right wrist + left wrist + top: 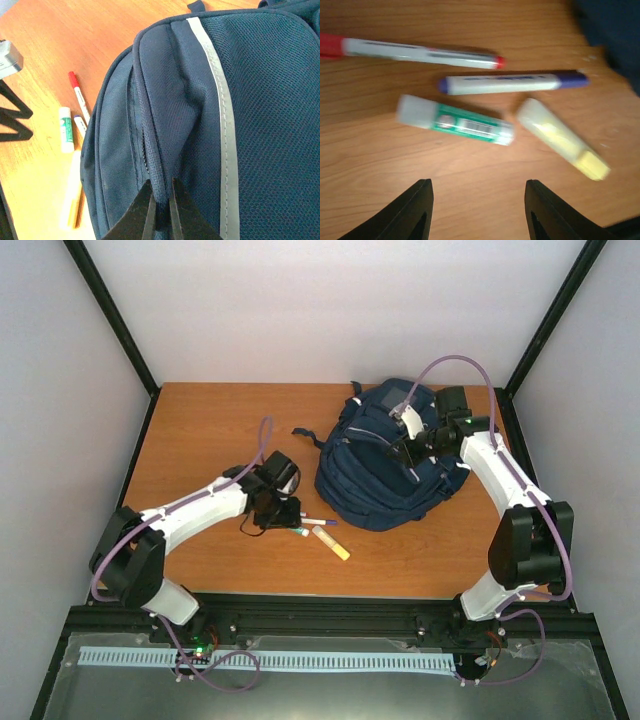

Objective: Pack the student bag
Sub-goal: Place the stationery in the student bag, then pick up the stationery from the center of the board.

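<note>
the wooden table (pixel 220 420) carries the student bag (pixel 385 465), which lies flat on it with far more bare wood to the bag's left than to its right. the right gripper (pixel 161 197) sits on top of the bag. its fingers are pinched shut on a raised ridge of navy fabric, between the zip line and the white stripe, and appear to be holding that edge up. the left gripper (pixel 477 187) hovers just left of the bag's near corner, fingers apart and empty, above four small items. the red marker (pixel 420 52) lies farthest from the bag, then the glue stick and the yellow highlighter. the blue marker (pixel 512 82) lies nearest the bag.

the step in hand looks like picking a first item while the bag is held. next, the left gripper would need to drop and square its fingers across one barrel, likely the glue stick just ahead of them. it would then close and carry the item to the bag. whether the zip gapes wide enough cannot be told.
</note>
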Robot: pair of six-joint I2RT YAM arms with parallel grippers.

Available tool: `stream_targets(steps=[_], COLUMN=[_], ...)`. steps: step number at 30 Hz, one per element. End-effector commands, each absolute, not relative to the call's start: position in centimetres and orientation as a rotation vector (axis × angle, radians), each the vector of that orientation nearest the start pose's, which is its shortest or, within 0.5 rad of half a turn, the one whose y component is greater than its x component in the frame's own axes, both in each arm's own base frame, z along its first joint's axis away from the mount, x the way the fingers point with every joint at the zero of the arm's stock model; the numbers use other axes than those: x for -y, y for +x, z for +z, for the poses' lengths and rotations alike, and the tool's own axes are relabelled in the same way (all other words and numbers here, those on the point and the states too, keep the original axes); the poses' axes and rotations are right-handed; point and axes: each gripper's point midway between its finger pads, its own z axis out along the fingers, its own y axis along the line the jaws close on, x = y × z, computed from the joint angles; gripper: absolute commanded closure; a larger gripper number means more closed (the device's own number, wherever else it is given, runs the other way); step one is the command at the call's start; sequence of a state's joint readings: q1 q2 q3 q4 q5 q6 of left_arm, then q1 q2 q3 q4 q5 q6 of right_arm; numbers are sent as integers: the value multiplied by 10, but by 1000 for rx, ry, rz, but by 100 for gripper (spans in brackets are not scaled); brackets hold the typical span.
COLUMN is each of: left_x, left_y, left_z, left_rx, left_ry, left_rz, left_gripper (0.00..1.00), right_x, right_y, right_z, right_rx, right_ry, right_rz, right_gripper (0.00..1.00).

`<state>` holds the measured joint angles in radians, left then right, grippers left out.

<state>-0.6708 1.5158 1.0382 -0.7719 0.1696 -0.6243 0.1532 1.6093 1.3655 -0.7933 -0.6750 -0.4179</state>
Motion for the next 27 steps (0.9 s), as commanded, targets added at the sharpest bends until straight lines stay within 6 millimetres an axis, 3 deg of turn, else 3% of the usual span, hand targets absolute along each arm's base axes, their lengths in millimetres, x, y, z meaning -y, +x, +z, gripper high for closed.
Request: stream_targets(steps=[1, 4, 8, 13, 20, 27], left_x=[179, 159, 148, 171, 178, 199], left_y=[249, 259, 273, 281, 272, 270], left_z=[83, 81, 83, 83, 65, 57], left_rx=[-2930, -2913, -2868, -2849, -2905, -2939], left_ry=[-58, -165, -301, -363, -445, -403], left_rz=[-303, -247, -199, -380, -395, -422], left_gripper=[48, 47, 41, 41, 41, 41], right_x=[-178, -179, -180, -180, -181, -182], right_y=[367, 364, 363, 361, 362, 361], right_z=[229, 227, 227, 226, 226, 224], right_rx=[-2118, -2109, -2104, -2104, -2103, -2104], right_ry=[-936, -942, -946, -950, -953, -954], right_rz=[841, 855, 866, 870, 882, 895], right_gripper=[97, 97, 97, 97, 97, 97])
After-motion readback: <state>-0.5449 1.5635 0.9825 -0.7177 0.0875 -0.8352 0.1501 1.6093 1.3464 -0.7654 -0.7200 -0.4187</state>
